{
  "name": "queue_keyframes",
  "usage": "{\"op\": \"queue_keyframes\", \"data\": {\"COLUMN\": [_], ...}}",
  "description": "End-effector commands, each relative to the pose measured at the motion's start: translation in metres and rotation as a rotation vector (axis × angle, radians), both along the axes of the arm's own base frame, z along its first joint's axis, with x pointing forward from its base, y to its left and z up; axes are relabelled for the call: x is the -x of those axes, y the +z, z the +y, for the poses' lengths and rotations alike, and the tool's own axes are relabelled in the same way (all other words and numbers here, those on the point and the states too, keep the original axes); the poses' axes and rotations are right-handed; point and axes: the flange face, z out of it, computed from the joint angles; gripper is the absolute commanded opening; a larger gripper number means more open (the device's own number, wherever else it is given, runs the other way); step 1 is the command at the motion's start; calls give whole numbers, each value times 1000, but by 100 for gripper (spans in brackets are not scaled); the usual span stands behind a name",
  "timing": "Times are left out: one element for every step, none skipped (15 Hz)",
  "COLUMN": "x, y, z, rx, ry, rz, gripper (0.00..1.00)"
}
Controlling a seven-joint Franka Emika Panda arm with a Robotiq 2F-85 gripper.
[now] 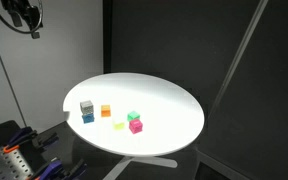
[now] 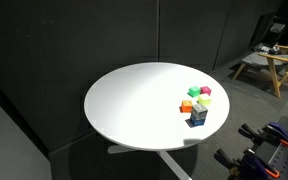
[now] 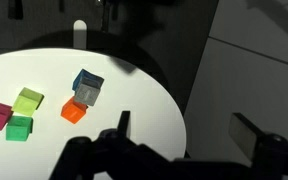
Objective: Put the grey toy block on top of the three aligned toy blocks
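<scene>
We find the gripper point(image 3: 184, 135) with its fingers spread wide and nothing between them, raised above the white round table point(image 1: 164, 100) and well apart from every block. The grey toy block point(image 3: 87, 97) rests on top of a blue cube point(image 3: 88, 79), with an orange cube point(image 3: 74, 112) just beside it. The three aligned toy blocks point(image 3: 28, 99) lie near in a close cluster: green, magenta, yellow-green.

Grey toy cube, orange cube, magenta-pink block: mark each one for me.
small grey toy cube point(image 1: 87, 105), in an exterior view, middle of its front face.
small orange toy cube point(image 1: 106, 111), in an exterior view, middle of its visible side.
small magenta-pink toy block point(image 1: 136, 126), in an exterior view, its front face.
</scene>
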Motion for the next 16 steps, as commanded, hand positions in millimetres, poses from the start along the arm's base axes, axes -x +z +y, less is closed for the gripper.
{"op": "queue_keyframes", "data": {"x": [0, 0, 0, 0, 0, 0, -2, -4, -8, -11, -15, -20, -26, -32, -38, -46], "y": [1, 1, 1, 1, 1, 1, 2, 4, 7, 9, 10, 10, 9, 9, 8, 6], "z": [0, 0, 0, 0, 0, 0, -1, -1, -2, -3, -3, -2, -1, -1, -1, 0], "rx": [0, 0, 0, 0, 0, 0, -4, -8, -14, -14, -14, -14, -15, -13, -7, -3], "ry": [0, 0, 0, 0, 0, 0, 2, 4, 7, 11, 15, 18, 21, 23, 34, 39], "rz": [0, 0, 0, 0, 0, 0, -1, -2, -6, -10, -14, -15, -18, -17, -21, -22], "gripper": [100, 100, 100, 100, 100, 100, 100, 100, 100, 100, 100, 100, 100, 100, 100, 100]}}
